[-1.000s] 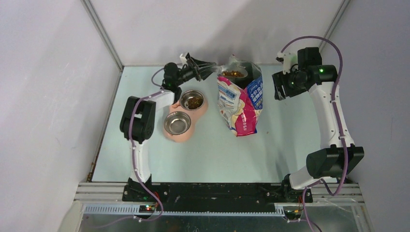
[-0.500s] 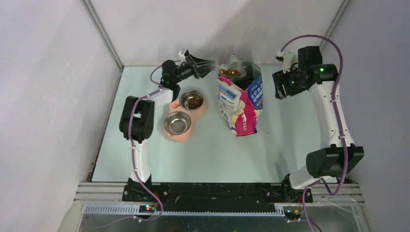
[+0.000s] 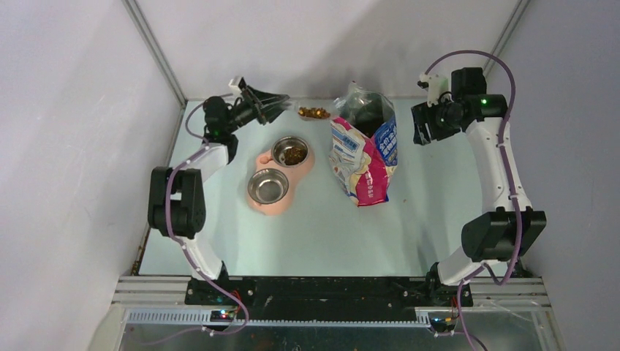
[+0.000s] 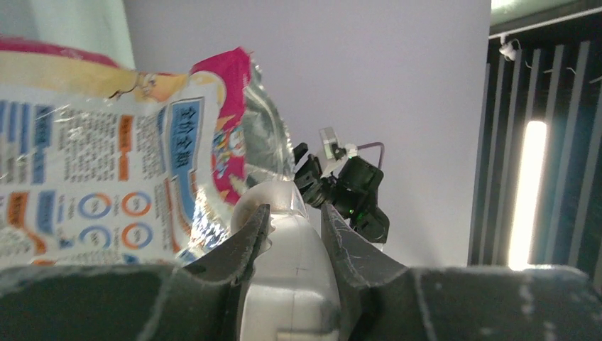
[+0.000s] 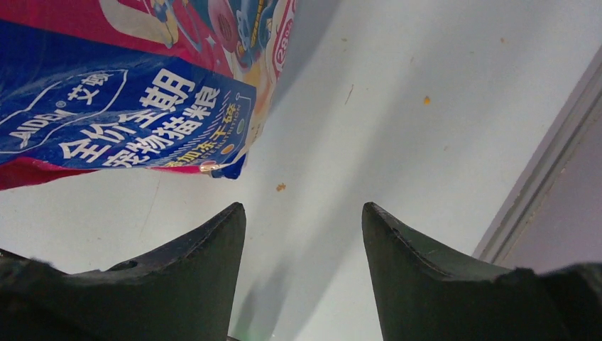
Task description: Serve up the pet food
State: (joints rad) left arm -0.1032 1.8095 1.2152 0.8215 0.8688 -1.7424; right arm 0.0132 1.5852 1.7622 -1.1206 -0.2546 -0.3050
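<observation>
In the top view my left gripper (image 3: 278,104) is shut on the handle of a translucent scoop (image 3: 313,112). The scoop is loaded with brown pet food and hangs over the table just left of the bag, beyond the far bowl. In the left wrist view my left gripper (image 4: 294,213) pinches the scoop handle (image 4: 291,270). The printed bag (image 3: 364,150) stands open at the top. More pet food (image 3: 294,154) lies in the far steel bowl of the pink feeder (image 3: 257,202); the near bowl (image 3: 267,186) is bare. My right gripper (image 3: 422,129) hangs open to the right of the bag, holding nothing.
The right wrist view shows my open right gripper (image 5: 304,209) over the pale table (image 5: 397,106), with the bag's lower corner (image 5: 128,106) to its left and a few crumbs (image 5: 281,187). Walls close off the table at the back and on both sides.
My left arm has swung left and drawn the scoop, full of pet food, out of the bag's mouth. The right gripper has shifted slightly toward the back and stayed open.
</observation>
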